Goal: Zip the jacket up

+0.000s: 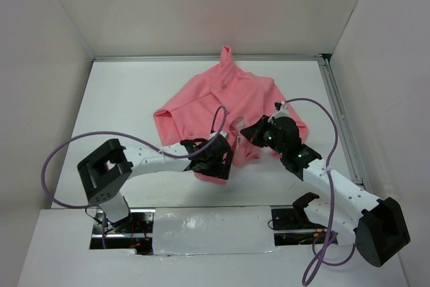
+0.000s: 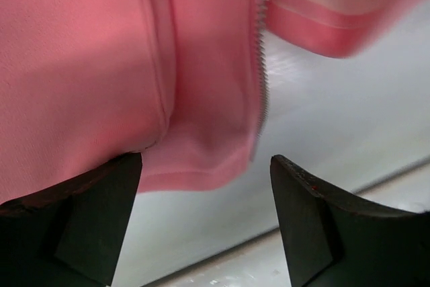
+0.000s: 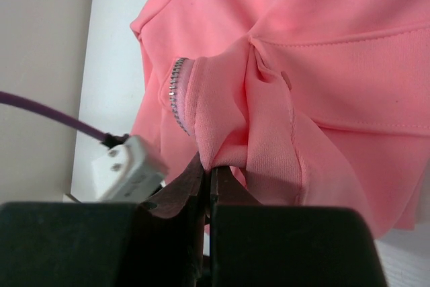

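The salmon-pink jacket [image 1: 225, 102] lies rumpled in the middle of the table. My left gripper [image 1: 225, 151] is open at the jacket's near hem; in the left wrist view [image 2: 205, 186] the hem [image 2: 195, 166] and a light zipper [image 2: 262, 65] lie just beyond the fingers [image 2: 309, 220]. My right gripper [image 1: 250, 132] is shut on a bunched fold of the jacket's fabric [image 3: 222, 146] beside a short run of zipper teeth [image 3: 177, 95]; the fabric is pulled up at the pinch [image 3: 213, 167].
White walls enclose the table [image 1: 134, 99] on three sides. A metal rail [image 1: 342, 119] runs along the right edge. Purple cables [image 1: 67, 149] loop from both arms. The left arm's white wrist camera is next to the right fingers.
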`<state>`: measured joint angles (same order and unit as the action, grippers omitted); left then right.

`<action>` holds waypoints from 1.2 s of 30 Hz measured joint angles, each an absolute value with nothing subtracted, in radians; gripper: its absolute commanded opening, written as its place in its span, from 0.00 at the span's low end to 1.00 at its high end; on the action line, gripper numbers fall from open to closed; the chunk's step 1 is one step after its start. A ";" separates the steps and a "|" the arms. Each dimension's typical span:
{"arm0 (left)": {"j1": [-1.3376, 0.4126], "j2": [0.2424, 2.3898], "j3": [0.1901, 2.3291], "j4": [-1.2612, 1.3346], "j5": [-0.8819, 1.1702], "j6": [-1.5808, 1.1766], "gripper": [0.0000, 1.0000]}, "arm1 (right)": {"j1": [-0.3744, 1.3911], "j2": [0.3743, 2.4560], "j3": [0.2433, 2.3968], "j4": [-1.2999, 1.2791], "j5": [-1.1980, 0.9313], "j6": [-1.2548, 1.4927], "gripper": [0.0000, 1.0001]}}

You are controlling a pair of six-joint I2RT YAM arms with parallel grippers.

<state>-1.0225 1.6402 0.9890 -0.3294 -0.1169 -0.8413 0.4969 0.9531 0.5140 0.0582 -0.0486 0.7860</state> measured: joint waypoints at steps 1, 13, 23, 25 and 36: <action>-1.028 1.673 1.013 -0.356 -0.138 -0.838 0.88 | 0.497 0.951 0.514 0.058 -0.049 0.785 0.00; -1.078 1.838 1.180 -0.516 -0.262 -0.816 0.48 | 0.497 0.945 0.514 0.059 -0.056 0.770 0.00; -1.075 1.814 1.140 -0.424 -0.206 -0.744 0.00 | 0.496 0.945 0.514 0.054 -0.056 0.760 0.00; -1.074 1.798 1.123 -0.402 -0.190 -0.730 0.00 | 0.491 0.941 0.514 0.049 -0.058 0.757 0.00; -1.045 1.407 1.040 -0.274 -0.168 -0.719 0.00 | 0.405 0.769 0.460 0.046 -0.213 0.724 0.00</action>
